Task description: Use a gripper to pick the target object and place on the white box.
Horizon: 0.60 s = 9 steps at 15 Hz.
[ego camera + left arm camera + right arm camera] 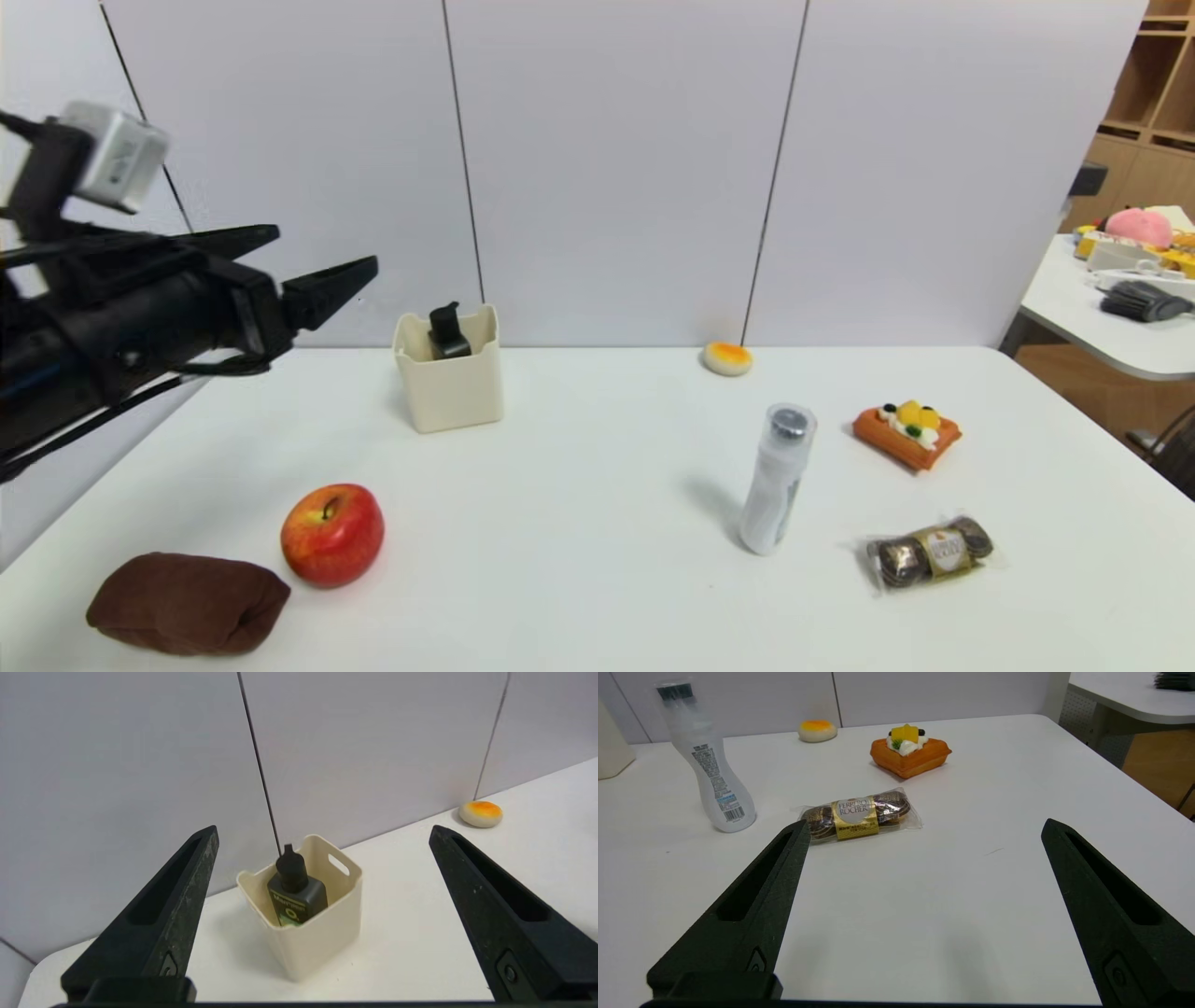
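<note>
The dark grey bottle (448, 334) with a black pump cap stands inside the cream-white box (453, 392) at the back left of the table, its cap poking above the rim. My left gripper (327, 247) hangs open in the air to the left of the box, above table height, holding nothing. In the left wrist view the bottle (296, 891) leans in the box (317, 942), seen ahead between the spread fingers of the left gripper (323, 830). My right gripper (925, 825) is open and empty over bare table at the front right.
A red apple (332, 534) and a brown pouch (187, 602) lie front left. A tall white bottle (777, 481) stands right of centre, with a toy waffle (907, 434), wrapped chocolates (930, 551) and a small orange-topped bun (727, 358) nearby.
</note>
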### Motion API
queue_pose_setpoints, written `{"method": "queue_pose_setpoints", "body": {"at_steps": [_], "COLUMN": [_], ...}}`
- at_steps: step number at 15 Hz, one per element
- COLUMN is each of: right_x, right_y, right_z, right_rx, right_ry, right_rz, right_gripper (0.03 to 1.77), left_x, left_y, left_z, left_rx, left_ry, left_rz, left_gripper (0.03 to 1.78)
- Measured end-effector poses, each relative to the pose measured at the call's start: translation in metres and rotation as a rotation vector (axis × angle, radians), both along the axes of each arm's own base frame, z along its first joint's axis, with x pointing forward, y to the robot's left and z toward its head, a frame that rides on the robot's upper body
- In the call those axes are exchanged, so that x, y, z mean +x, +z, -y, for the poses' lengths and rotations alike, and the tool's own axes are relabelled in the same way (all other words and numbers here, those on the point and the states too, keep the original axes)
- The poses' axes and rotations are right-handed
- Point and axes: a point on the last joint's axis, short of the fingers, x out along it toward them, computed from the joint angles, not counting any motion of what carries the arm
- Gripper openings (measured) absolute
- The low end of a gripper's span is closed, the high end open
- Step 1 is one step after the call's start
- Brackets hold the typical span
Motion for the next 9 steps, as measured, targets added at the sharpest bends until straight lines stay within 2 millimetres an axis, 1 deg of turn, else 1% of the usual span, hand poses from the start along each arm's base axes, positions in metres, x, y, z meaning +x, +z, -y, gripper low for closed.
{"method": "queue_pose_setpoints", "body": {"at_steps": [2, 4, 6, 8, 9], "right_x": [0.0, 0.0, 0.0, 0.0, 0.0], "right_y": [0.0, 0.0, 0.0, 0.0, 0.0], "right_z": [0.0, 0.0, 0.0, 0.0, 0.0], "right_rx": [0.0, 0.0, 0.001, 0.0, 0.0], "right_ry": [0.0, 0.0, 0.0, 0.0, 0.0], "right_rz": [0.0, 0.0, 0.0, 0.0, 0.0], "right_gripper": [1.71, 1.71, 1.71, 1.71, 1.71], "left_x": [-0.049, -0.093, -0.132, -0.16, -0.172], "left_y": [-0.002, -0.013, -0.036, -0.07, -0.086], "left_z": [-0.012, -0.023, -0.033, -0.041, -0.043], "left_rx": [-0.007, -0.008, 0.005, 0.04, 0.053], "left_ry": [0.003, 0.016, 0.042, 0.096, 0.128], "left_rz": [0.036, 0.052, 0.037, 0.016, 0.009], "left_gripper": [1.65, 1.66, 1.67, 1.67, 1.67]}}
